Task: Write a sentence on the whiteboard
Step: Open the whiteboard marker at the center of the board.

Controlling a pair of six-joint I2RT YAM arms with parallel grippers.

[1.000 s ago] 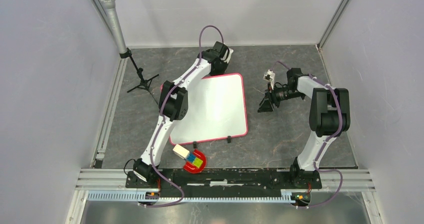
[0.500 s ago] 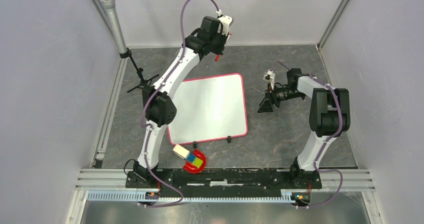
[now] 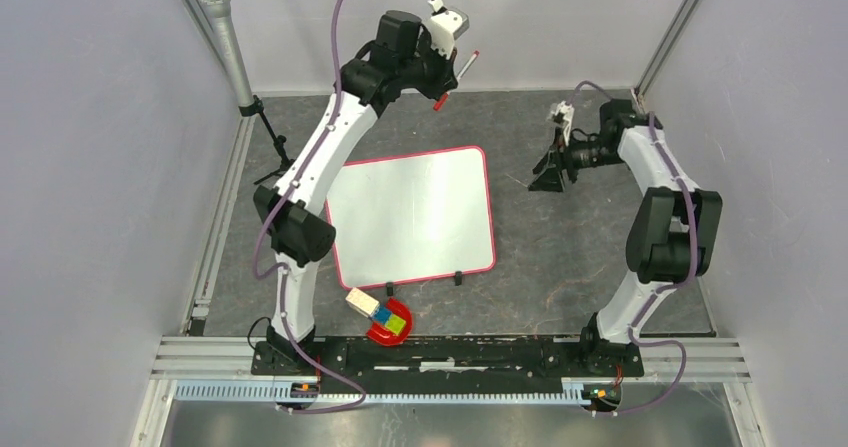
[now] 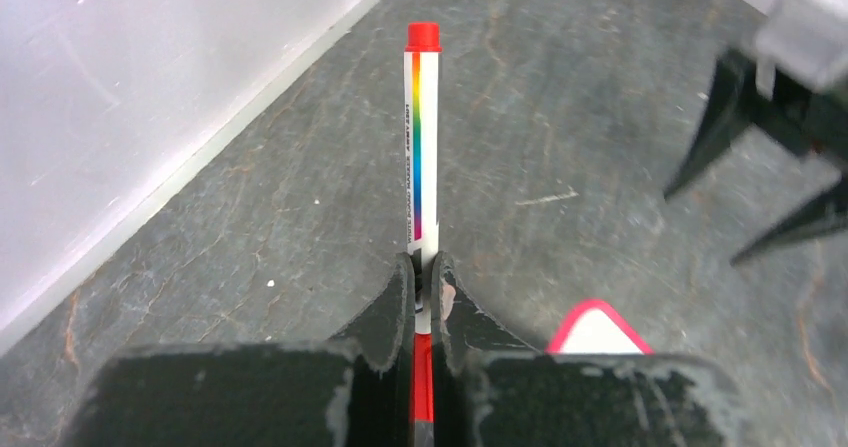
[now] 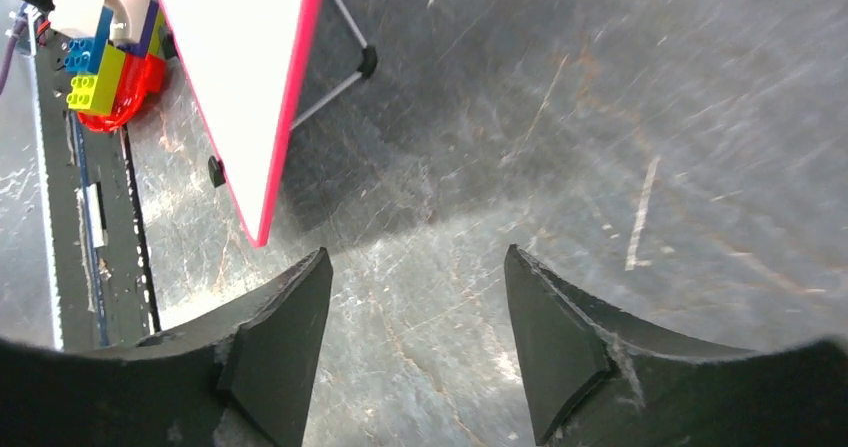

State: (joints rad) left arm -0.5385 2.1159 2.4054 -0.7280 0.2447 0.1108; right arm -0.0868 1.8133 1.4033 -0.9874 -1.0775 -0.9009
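Observation:
The whiteboard stands propped up mid-table, white with a red-pink border and two black clips on its near edge. My left gripper is raised above the far edge of the table, beyond the board. It is shut on a white marker with a rainbow stripe and a red cap, which sticks out past the fingertips. A board corner shows below it. My right gripper is open and empty, right of the board's far corner. In the right wrist view the gripper hangs over bare table, with the board to the left.
A microphone on a small black tripod stands at the far left. A red bowl with coloured blocks sits near the board's front edge, also seen in the right wrist view. Grey walls enclose the table.
My left arm has lifted the marker up from the board's far edge and swung it back toward the rear wall. My right gripper has moved farther back and a little right.

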